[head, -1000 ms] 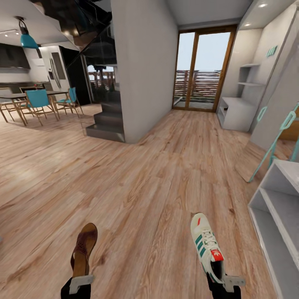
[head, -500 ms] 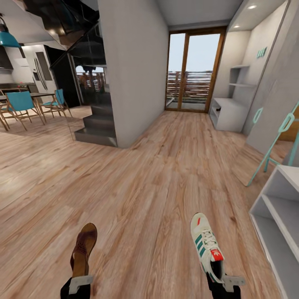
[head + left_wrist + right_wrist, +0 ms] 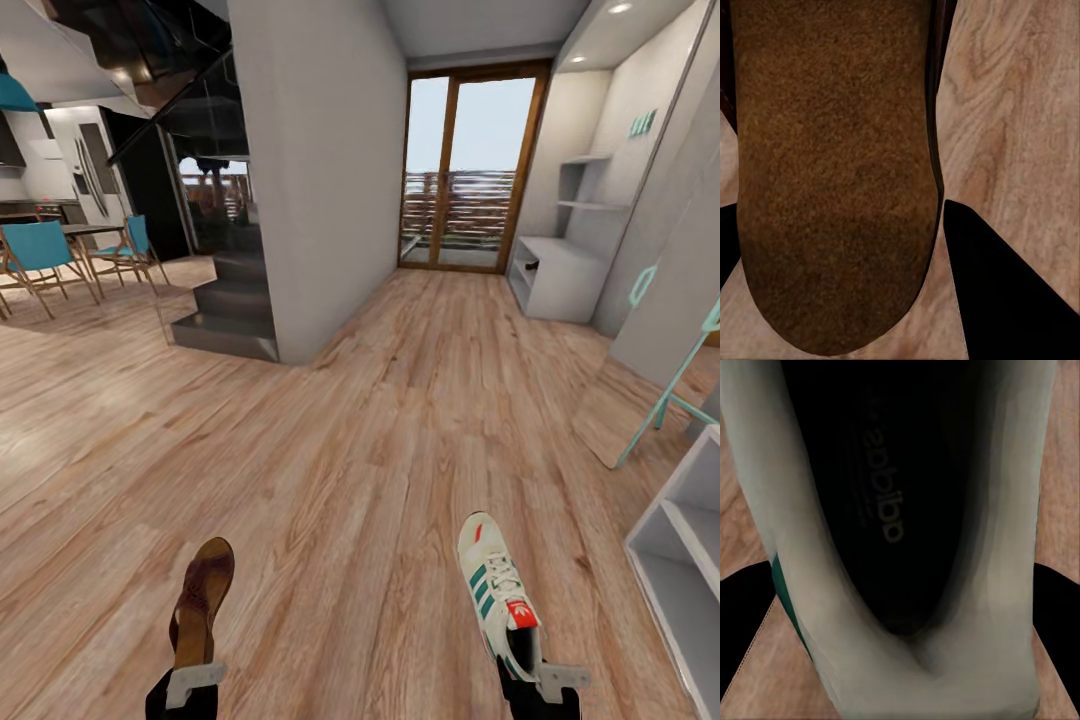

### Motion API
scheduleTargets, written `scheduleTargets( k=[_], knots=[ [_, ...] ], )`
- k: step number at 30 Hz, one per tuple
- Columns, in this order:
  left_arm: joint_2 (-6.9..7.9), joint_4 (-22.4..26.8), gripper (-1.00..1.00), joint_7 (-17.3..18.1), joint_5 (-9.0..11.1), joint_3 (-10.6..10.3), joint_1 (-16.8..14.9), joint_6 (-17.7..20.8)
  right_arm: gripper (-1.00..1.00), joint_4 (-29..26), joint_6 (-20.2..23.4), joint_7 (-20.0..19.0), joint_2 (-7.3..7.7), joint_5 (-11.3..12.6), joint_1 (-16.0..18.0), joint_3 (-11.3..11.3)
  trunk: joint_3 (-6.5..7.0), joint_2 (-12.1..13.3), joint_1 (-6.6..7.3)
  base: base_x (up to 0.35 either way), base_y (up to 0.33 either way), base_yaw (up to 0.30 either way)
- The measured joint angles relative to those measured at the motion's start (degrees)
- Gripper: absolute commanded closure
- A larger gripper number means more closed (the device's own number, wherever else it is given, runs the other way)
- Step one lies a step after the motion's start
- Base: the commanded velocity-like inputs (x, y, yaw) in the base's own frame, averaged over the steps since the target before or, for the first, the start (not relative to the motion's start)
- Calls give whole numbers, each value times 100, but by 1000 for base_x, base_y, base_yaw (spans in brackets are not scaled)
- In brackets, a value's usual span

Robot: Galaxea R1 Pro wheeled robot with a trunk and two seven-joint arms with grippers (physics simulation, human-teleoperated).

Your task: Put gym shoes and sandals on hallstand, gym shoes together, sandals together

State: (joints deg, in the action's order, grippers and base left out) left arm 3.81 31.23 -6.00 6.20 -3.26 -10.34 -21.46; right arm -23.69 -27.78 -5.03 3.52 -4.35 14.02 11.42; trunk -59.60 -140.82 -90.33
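Both tools pinch footwear, left (image 3: 193, 683) a brown leather sandal (image 3: 203, 595), right (image 3: 545, 683) a white green-striped trainer (image 3: 497, 590), the pale grey-white hallstand (image 3: 560, 272) far ahead-right.

Whole head view shifted since a second ago, so camera moved, not the things. Glass door (image 3: 462, 170) and far hallstand (image 3: 565, 270) now sit in nearly the same place as half a second ago. Dining chairs (image 3: 45, 255) pushed toward the left edge, fewer of them in frame than a second ago. Teal lamp (image 3: 15, 95) almost cut off at the upper left. Near white shelf unit (image 3: 685, 560) slid toward the right edge, less of it showing. Teal frame (image 3: 680, 385) beside it likewise partly cropped. Stairs (image 3: 225, 310) and grey wall (image 3: 315, 170) shifted left since a second ago.
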Motion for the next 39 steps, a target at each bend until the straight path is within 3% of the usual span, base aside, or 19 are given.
scheduleTargets(
  k=[23, 39],
  knots=[
    [-8, -1, 100, 0, 17, -2, 0, 0, 100, 19, 2, 5, -13, -5, 0, -4, 0, 0, 0, 335, 0, -1],
    [-9, -1, 100, 0, 17, 0, 0, 0, 100, 21, 2, 0, -35, -5, 0, -4, 0, 0, 0, 335, 0, -104]
  ],
)
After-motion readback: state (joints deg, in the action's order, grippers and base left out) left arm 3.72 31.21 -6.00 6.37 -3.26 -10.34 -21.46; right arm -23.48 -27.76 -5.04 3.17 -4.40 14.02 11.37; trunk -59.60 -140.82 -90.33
